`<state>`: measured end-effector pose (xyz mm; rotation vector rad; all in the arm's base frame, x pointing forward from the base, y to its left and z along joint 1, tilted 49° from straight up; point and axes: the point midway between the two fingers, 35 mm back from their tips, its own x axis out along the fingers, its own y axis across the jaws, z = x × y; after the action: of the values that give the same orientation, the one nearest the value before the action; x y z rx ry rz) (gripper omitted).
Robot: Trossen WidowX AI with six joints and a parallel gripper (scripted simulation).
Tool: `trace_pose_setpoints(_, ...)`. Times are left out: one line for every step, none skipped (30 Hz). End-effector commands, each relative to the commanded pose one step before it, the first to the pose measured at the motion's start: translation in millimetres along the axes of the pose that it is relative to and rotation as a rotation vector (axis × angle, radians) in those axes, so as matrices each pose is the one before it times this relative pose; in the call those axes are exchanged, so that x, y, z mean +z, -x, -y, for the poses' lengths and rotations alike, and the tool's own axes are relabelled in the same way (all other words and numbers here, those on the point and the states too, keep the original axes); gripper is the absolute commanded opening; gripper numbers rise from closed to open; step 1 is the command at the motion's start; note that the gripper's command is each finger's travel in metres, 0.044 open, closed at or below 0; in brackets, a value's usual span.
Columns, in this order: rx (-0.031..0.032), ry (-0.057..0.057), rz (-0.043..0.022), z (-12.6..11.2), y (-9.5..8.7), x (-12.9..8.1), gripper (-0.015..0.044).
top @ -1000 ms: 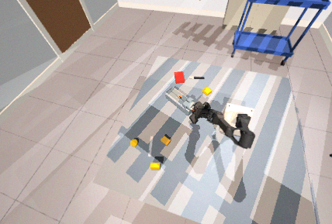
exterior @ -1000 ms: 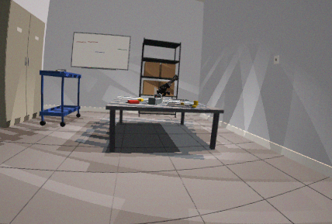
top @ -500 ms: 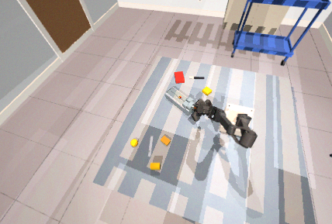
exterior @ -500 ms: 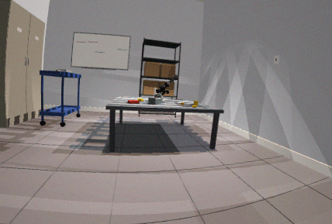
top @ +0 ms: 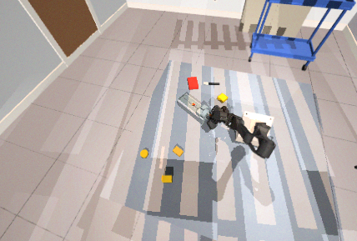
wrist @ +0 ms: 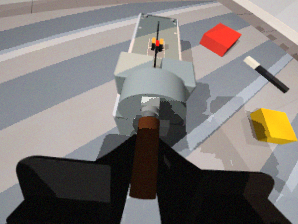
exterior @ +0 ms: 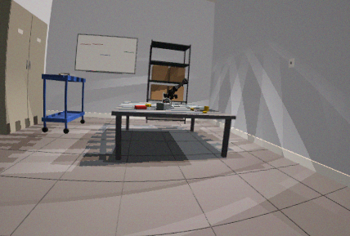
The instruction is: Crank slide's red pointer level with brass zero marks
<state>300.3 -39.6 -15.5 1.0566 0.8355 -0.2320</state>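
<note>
The grey crank machine lies on the table, a long rail with a round drum housing at its near end. Its brown crank handle sticks out toward the wrist camera and sits between my fingers. My gripper is shut on that handle. On the rail, the slide's red pointer sits between two small brass-orange marks, about level with them in the wrist view. The dark arm reaches in from the right.
A red block, a black-and-white marker and a yellow block lie right of the machine. More orange and yellow pieces lie at the front left. A blue cart stands beyond the table.
</note>
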Motion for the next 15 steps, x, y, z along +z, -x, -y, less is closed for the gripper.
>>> trace_pose_setpoints(-0.02029, -0.0114, 0.00859, 9.29, 1.15, 0.57, 0.0000)
trace_pose_setpoints(-0.00001, 0.0000, 0.00000, 0.38, -0.08, -0.08, 0.0000)
trace_pose_setpoints(-0.00001, 0.0000, 0.00000, 0.38, -0.08, -0.08, 0.0000)
trace_pose_setpoints(-0.00001, 0.0000, 0.00000, 0.37, -0.07, -0.07, 0.0000)
trace_pose_setpoints(-0.00001, 0.0000, 0.00000, 0.36, -0.08, -0.07, 0.0000)
trace_pose_setpoints(-0.00001, 0.0000, 0.00000, 0.35, -0.08, -0.07, 0.0000)
trace_pose_setpoints(-0.00001, 0.0000, 0.00000, 0.35, -0.08, -0.07, 0.0000)
trace_pose_setpoints(-0.00001, 0.0000, 0.00000, 0.34, -0.08, -0.07, 0.0000)
trace_pose_setpoints(-0.00001, 0.0000, 0.00000, 0.33, -0.08, -0.07, 0.0000)
trace_pose_setpoints(-0.00001, 0.0000, 0.00000, 0.32, -0.08, -0.07, 0.0000)
trace_pose_setpoints(-0.00001, 0.0000, 0.00000, 0.32, -0.08, -0.07, 0.0000)
trace_pose_setpoints(-0.00001, 0.0000, 0.00000, 0.31, -0.08, -0.07, 0.0000)
trace_pose_setpoints(-0.00001, 0.0000, 0.00000, 0.31, -0.08, -0.07, 0.0000)
trace_pose_setpoints(-0.00001, 0.0000, 0.00000, 0.30, -0.08, -0.07, 0.0000)
trace_pose_setpoints(-0.00001, 0.0000, 0.00000, 0.30, -0.09, -0.08, 0.0000)
